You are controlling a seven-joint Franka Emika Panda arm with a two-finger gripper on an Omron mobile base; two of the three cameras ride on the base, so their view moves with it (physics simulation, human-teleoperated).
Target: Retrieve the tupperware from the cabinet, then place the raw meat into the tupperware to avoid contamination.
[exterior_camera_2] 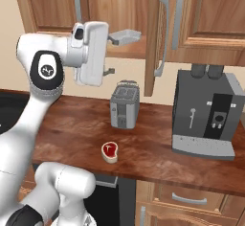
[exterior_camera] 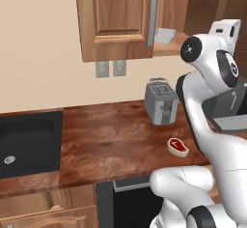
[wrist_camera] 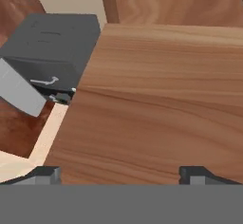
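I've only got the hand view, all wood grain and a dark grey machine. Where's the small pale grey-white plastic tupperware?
Observer: The tupperware sits on the plain wooden shelf of the open brown wall cabinet.
Operator: And the meat?
Observer: The small red steak with a cream-white fat rim lies flat on the brown wooden counter, in front of the silver-grey toaster.
Operator: Is my gripper near the container?
Observer: The gripper is open and empty at shelf height, just left of the tupperware in the right base view.
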